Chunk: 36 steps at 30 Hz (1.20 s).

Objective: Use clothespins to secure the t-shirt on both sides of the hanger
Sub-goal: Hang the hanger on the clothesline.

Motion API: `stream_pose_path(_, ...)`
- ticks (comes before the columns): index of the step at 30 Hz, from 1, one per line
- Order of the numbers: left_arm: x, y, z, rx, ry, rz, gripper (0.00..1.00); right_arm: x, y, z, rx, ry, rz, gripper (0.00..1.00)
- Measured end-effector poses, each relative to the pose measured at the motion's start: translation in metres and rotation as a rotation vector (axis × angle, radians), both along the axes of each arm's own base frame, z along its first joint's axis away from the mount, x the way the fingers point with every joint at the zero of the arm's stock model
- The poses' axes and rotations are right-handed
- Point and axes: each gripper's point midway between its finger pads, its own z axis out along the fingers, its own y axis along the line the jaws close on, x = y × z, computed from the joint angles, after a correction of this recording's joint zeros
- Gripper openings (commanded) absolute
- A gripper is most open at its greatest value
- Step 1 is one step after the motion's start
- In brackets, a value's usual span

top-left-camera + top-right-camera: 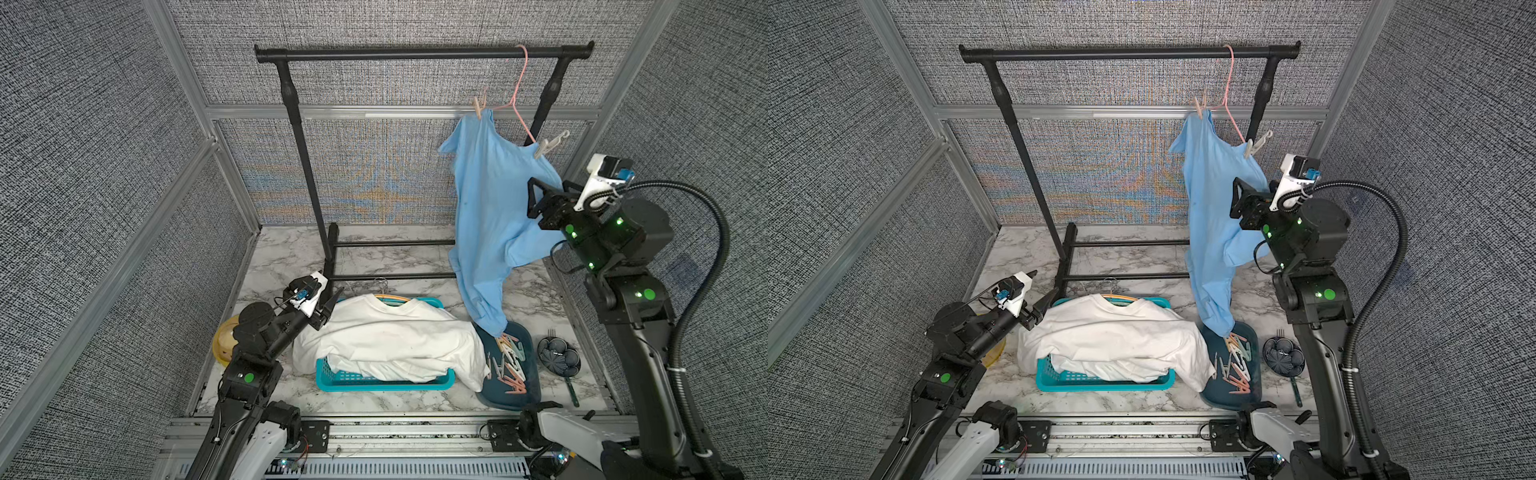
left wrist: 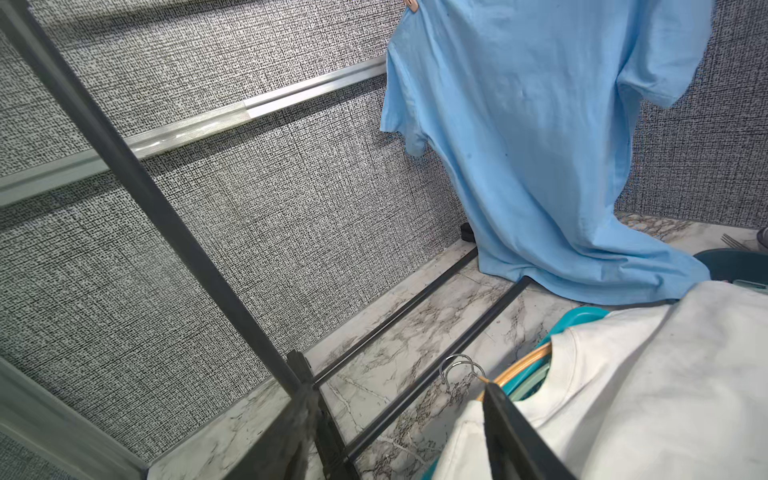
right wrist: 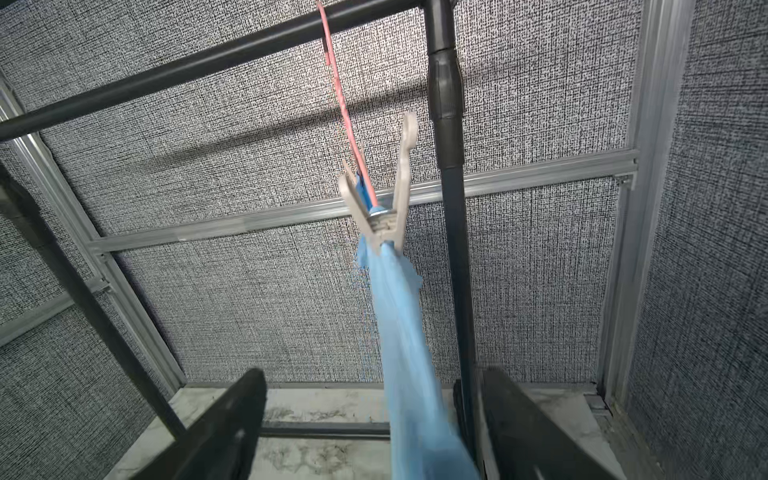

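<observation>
**Both shoulders pinned; right jaws wide apart, just below the grey pin**

Blue shirt (image 1: pixel 486 199) hangs from the hanger (image 3: pixel 344 104) on the rack (image 1: pixel 415 53). Beige pin (image 1: pixel 480 106) bites one shoulder, grey pin (image 3: pixel 384 228) the other, so judged from here both sides look secured.

Right gripper (image 3: pixel 374 374): released, holding nothing; shirt cloth runs loosely between the spread fingers. Left gripper (image 1: pixel 328 309): jaws apart, empty, low by the white shirt (image 1: pixel 386 332).

Handling (judgement): pins are light, stiff, smooth plastic on a spring. Take them by the flared tails, squarely, or they may twist out. The shirt is limp and the hanger likely swings on the rail, so any push probably shifts the target.

Surroundings: spare pins (image 1: pixel 513 365) lie in the tray (image 1: pixel 525 332), and the blue hem drapes over its far end. The rack post (image 3: pixel 451 166) stands just beside the grey pin, crowding that side. The white shirt covers most of the basket (image 1: pixel 332 378).
</observation>
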Motion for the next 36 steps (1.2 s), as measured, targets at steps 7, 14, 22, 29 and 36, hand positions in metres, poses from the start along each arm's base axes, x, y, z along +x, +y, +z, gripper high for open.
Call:
stream_pose_path(7,-0.002,0.002,-0.013,0.004,0.018,0.011,0.65,-0.046,-0.003,-0.07,0.053,0.185,0.011,0.99)
stream_pose_path(14,-0.004,0.003,-0.022,-0.01,0.041,0.014,0.65,-0.058,-0.007,-0.181,0.111,0.392,-0.018,0.99)
stream_pose_path(22,-0.005,0.004,-0.034,-0.015,0.073,0.016,0.65,-0.031,-0.004,-0.325,0.217,0.682,-0.08,0.99)
stream_pose_path(29,-0.007,0.004,-0.042,-0.008,0.097,0.016,0.65,0.029,-0.003,-0.365,0.271,0.741,-0.113,0.87)
stream_pose_path(36,-0.008,0.004,-0.043,-0.007,0.098,0.016,0.64,0.084,0.002,-0.367,0.312,0.717,-0.09,0.05)
